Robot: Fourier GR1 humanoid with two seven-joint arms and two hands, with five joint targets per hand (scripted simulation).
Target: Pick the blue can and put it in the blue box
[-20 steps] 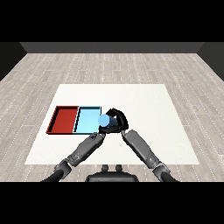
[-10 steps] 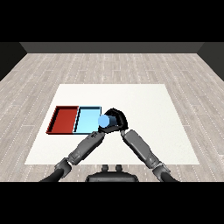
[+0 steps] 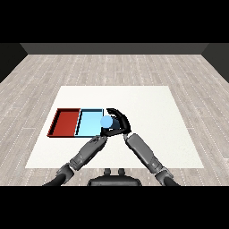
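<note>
Right now the blue can point(image 3: 106, 121) is a small, pale sky-blue cylinder seen mostly from its rounded top, plain in colour with a slightly lighter sheen on the upper face. No label, brand mark or writing can be made out on it from the head view. It sits inside the curl of the right hand point(image 3: 120, 123), whose black fingers arch over and around its right side while the thumb comes in beneath, but the hand is opening, its fingers lifting away from the can. The can appears at the right edge of the blue box point(image 3: 88, 122), overlapping that tray's right rim; whether it is lifted above the rim or touching it cannot be told.

The blue box is a shallow light blue tray with a dark rim, lying touching side by side with the red tray point(image 3: 66, 122) on its left, both on the white table point(image 3: 152, 112). Neither tray carries any readable marking.

The left hand point(image 3: 104, 134) lies just below the can and near the blue box's lower right corner; its fingers are too dark and crowded against the right hand to tell their pose.
</note>
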